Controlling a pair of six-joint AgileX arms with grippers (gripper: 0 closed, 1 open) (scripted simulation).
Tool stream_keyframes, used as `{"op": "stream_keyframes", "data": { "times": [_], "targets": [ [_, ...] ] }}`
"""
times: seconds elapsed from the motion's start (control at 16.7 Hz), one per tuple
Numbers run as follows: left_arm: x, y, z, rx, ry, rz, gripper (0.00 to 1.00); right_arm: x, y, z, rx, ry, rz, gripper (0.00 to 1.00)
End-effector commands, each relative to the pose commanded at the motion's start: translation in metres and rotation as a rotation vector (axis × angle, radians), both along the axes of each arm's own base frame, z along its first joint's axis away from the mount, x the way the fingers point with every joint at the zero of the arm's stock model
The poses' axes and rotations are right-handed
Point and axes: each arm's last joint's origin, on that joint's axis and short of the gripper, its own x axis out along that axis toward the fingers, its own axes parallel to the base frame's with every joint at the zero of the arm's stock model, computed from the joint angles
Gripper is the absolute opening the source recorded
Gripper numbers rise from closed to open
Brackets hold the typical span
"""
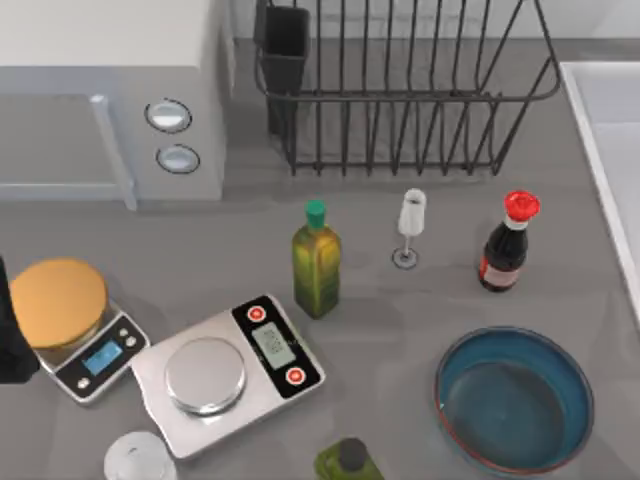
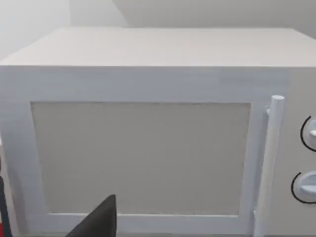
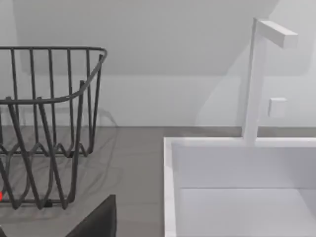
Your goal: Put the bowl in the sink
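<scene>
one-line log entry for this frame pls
stage: pre-grasp | bowl: on counter, front right, untouched | sink: right edge, nothing seen in it | left arm: parked at left edge, facing microwave | hands: state unclear

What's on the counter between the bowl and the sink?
Nothing: in the top view, bare grey counter separates the bowl from the sink.

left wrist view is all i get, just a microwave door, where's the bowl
Observer: The bowl sits on the counter near the top view's lower right corner, empty.
Operator: and the sink
Observer: The sink runs along the right edge, past the dish rack; the right wrist view faces its basin and faucet.
Operator: anything between them
Observer: A red-capped dark bottle stands just behind the bowl, apart from it.
</scene>
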Motion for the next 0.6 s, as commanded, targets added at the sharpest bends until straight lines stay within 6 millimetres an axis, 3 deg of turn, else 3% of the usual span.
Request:
{"op": "stream_keyframes", "data": {
  "times": [0.3,0.6],
  "targets": [
    [0.0,0.0,0.0,0.0,0.0,0.0,1.0,0.001,0.003,0.01,0.025,0.067,0.024,1.0],
    [0.0,0.0,0.0,0.0,0.0,0.0,1.0,0.013,0.015,0.043,0.1,0.407,0.096,1.0]
  ]
}}
